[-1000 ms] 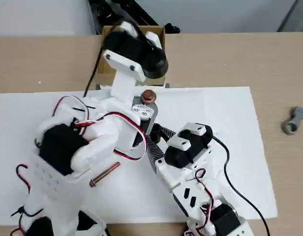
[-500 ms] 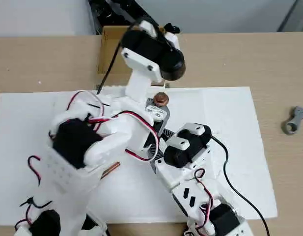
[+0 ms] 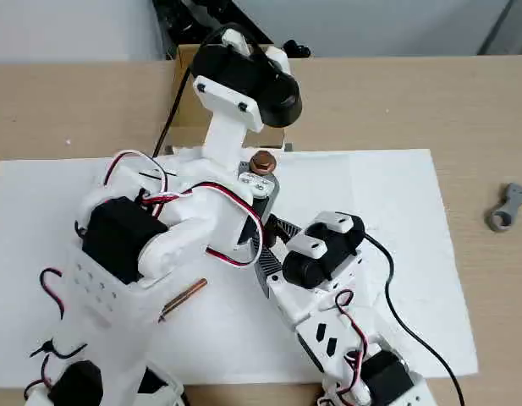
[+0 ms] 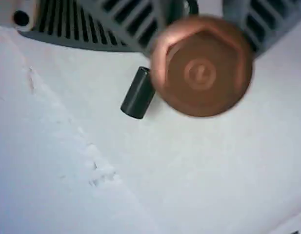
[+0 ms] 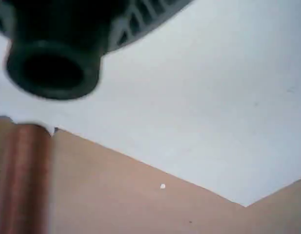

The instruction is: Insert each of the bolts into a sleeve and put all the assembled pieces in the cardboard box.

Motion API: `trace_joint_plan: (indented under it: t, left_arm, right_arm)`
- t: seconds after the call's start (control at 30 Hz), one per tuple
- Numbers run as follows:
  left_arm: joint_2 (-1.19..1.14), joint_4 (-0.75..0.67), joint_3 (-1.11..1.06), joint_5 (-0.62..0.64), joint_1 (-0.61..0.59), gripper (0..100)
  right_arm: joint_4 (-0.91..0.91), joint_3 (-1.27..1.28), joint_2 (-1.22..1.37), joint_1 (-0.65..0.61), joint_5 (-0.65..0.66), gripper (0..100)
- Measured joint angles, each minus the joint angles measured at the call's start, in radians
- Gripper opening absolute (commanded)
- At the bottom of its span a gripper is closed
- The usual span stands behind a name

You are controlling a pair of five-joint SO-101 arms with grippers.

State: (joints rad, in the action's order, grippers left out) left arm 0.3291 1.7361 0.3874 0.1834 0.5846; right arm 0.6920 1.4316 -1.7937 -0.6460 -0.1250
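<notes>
Bolt (image 4: 201,66) clamped in left tool (image 3: 258,182) | sleeve (image 5: 52,68) gripped by right tool (image 3: 267,241) | spare bolt (image 3: 182,299) on sheet (image 3: 387,203)

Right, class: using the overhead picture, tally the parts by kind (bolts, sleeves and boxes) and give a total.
Bolts: 2 (one held upright, one lying flat)
Sleeves: 1
Cardboard boxes: 1
Total: 4

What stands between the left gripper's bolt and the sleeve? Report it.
Nothing visible. In the left wrist view the bolt and the sleeve appear side by side, almost touching.
</notes>
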Motion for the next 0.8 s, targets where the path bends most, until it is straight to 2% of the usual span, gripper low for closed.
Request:
trace_joint_plan:
  t: [0.8]
  left_arm:
    - [0.002,-0.005,-0.058,-0.005,0.015,1]
  right_arm:
    - [0.000,0.006,0.003,-0.003,0.003,0.4]
